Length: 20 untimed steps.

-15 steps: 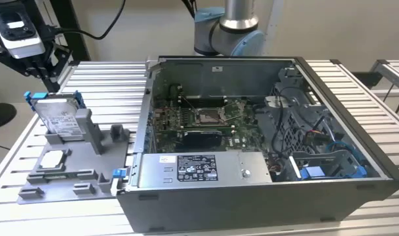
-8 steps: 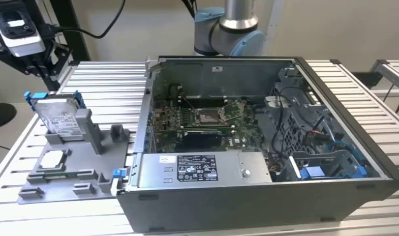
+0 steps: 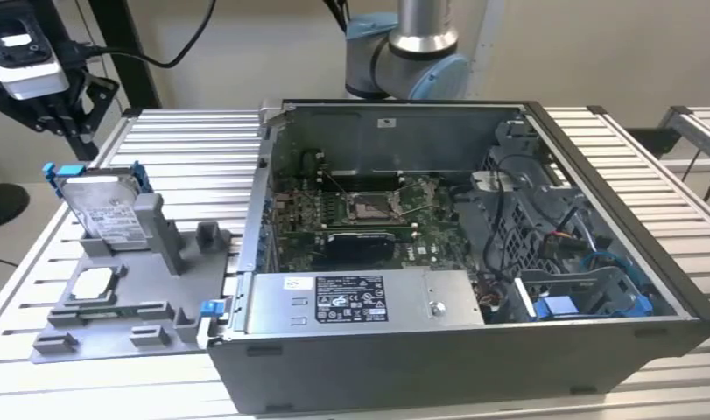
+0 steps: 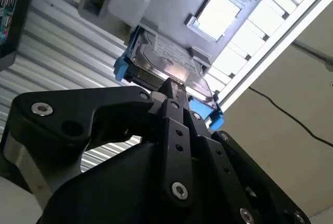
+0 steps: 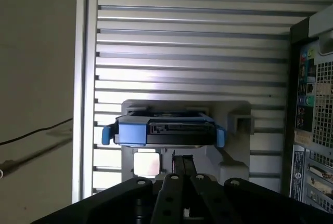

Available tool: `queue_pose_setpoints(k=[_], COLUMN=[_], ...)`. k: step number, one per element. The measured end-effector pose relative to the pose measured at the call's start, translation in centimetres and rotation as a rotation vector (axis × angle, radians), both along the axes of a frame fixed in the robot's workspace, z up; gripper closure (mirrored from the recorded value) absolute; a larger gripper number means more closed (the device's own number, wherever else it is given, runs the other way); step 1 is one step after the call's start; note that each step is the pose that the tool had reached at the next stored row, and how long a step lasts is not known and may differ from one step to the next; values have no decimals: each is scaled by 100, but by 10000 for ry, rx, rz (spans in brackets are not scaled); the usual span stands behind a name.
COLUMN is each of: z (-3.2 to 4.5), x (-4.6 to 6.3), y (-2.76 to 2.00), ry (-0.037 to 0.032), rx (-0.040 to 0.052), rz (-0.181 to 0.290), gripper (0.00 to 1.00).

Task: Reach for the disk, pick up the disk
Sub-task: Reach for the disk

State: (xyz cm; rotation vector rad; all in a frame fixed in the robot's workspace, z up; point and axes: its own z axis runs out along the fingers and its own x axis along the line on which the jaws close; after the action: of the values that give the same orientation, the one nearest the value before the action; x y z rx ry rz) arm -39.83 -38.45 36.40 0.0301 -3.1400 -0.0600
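The disk (image 3: 107, 210) is a silver hard drive with a white label and a blue bracket. It stands on edge, leaning in a grey holder (image 3: 133, 297) at the exterior view's left. My gripper (image 3: 72, 131) hangs above and behind it, apart from it, fingers together with nothing between them. In the second wrist view the shut gripper (image 4: 169, 84) points at the upper edge of the disk (image 4: 166, 60). The first wrist view shows the gripper (image 5: 182, 159) just short of the blue-framed edge of the disk (image 5: 164, 130).
An open computer case (image 3: 472, 350) fills the middle and the exterior view's right of the slatted metal table (image 3: 179, 131). A small white-topped square chip (image 3: 92, 284) lies in the holder below the disk. The table's edge (image 5: 83, 78) runs close beside the holder.
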Motion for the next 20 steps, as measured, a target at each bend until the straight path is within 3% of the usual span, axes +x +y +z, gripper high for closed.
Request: queue_pose_setpoints(k=[20], z=[-24], x=[-326], y=[122], ry=[62], rx=[0], rz=[-1], gripper=[100])
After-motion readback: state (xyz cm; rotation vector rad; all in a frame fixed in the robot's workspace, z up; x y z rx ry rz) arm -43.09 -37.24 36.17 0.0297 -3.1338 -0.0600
